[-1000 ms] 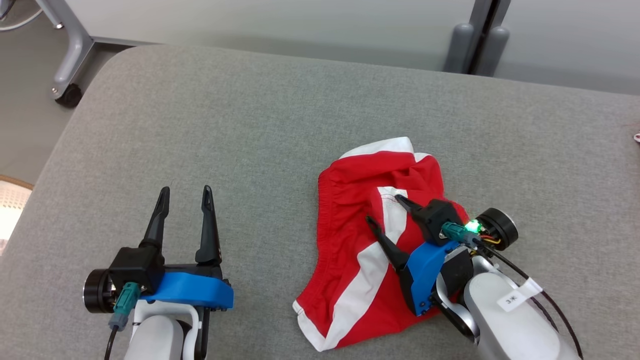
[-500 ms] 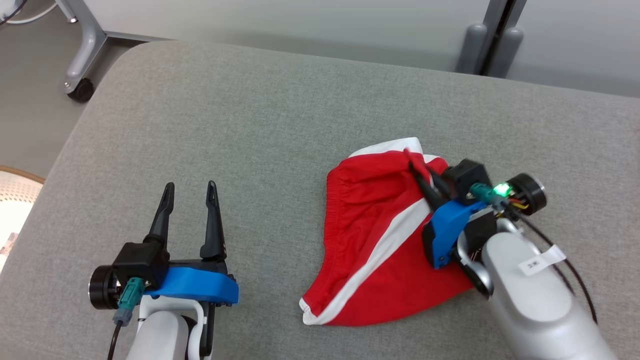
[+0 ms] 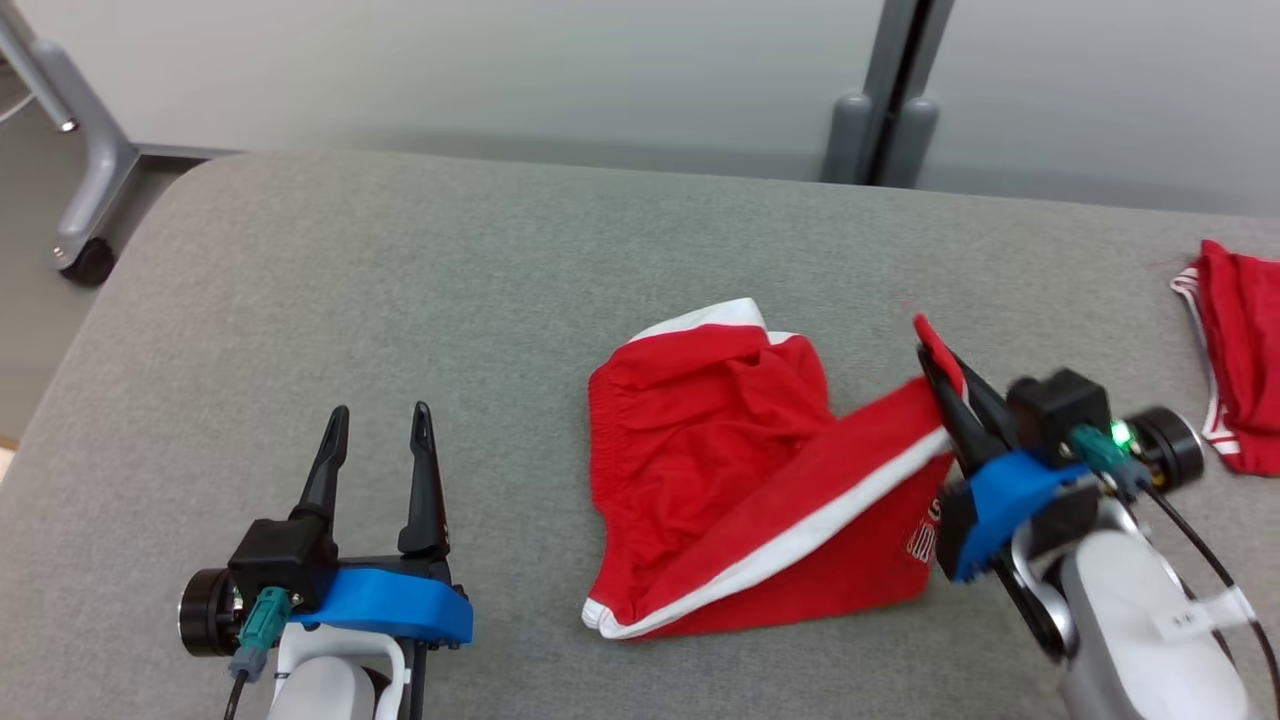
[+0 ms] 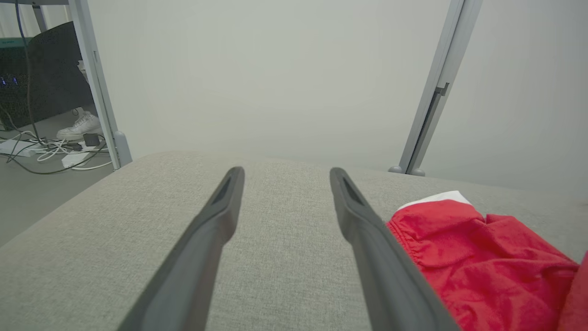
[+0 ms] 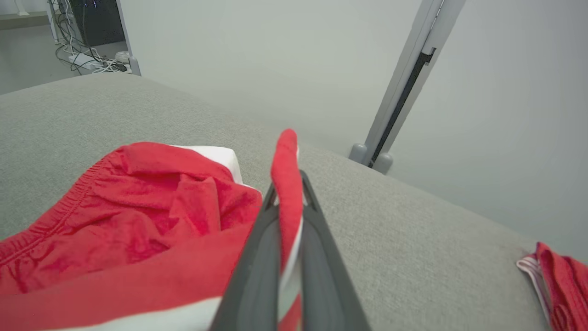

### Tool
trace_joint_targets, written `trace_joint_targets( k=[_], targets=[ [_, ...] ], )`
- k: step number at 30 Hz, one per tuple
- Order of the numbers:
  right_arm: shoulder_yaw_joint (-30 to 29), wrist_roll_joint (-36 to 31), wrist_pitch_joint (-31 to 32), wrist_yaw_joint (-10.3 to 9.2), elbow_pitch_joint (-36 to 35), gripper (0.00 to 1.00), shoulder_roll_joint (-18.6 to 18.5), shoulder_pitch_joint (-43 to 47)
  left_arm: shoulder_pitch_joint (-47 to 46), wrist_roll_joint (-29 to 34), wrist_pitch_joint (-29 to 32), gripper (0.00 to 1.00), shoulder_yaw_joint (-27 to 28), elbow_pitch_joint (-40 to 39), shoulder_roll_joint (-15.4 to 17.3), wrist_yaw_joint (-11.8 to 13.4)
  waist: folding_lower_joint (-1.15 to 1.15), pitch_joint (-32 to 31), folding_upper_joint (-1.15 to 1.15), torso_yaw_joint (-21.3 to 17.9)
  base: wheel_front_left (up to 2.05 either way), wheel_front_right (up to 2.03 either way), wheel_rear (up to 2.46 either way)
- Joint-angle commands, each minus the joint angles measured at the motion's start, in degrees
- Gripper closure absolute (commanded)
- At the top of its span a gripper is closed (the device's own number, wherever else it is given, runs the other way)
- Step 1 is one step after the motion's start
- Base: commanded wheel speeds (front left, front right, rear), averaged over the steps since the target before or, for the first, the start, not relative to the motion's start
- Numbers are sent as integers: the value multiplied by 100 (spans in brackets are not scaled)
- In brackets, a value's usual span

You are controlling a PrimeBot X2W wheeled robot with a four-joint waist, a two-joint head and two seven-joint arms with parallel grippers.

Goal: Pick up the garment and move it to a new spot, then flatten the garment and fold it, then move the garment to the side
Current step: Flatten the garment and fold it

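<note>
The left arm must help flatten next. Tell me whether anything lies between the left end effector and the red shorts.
Nothing visible. Only bare grey padding lies between the open left end effector and the shorts to its right. The right end effector grips their far side, out of that path.

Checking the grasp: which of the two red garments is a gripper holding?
The central red shorts, pinched by the right gripper; the other garment lies untouched at the far right.
</note>
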Motion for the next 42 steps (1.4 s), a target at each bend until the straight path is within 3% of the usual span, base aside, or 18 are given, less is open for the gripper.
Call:
trace_joint_targets(
  k=[1, 8, 13, 14, 15, 16, 26, 32, 42],
  targets=[
    [-128, 25, 82, 2, -274, 100, -48, 325, 44, 29, -25, 0, 31, -3, -8, -30, 0, -90, 0, -123, 0, 0, 0],
    [-966, -44, 655, 2, -1800, 100, 192, 1823, 76, 56, -25, 0, 24, -27, -7, -45, 0, -103, 0, -332, 0, 0, 0],
    [-1351, -35, 1005, 2, -2407, 98, 455, 2685, 72, 49, -25, 0, -3, -2, -7, -55, 0, -117, 0, -416, 0, 0, 0],
    [-1401, 29, 1042, 2, -2466, 71, 501, 2807, 68, 47, -25, 0, -20, 5, -7, -57, 0, -119, 0, -425, 0, 0, 0],
    [-1444, 75, 1058, 2, -2500, 28, 529, 2899, 63, 46, -25, 0, -32, 12, -7, -57, 0, -123, 0, -431, 0, 0, 0],
    [-1512, 82, 1052, 2, -2529, 0, 551, 2976, 57, 47, -25, 0, -40, 19, -6, -59, 0, -129, 0, -437, 0, 0, 0],
    [-1814, 155, 663, 2, -2967, 0, 670, 2969, 111, 112, -25, 0, 50, 26, -7, -84, 0, -181, 0, -516, 0, 0, 0],
    [-1662, 34, 613, 3, -2953, 0, 675, 2716, 106, 146, -25, 0, 90, 19, -7, -128, 0, -182, 0, -527, 0, 0, 0],
    [-1159, 55, 992, 2, -2335, 0, 247, 2222, 3, 178, -25, 0, 82, 8, -7, -141, 0, -112, 0, -451, 0, 0, 0]
  ],
)
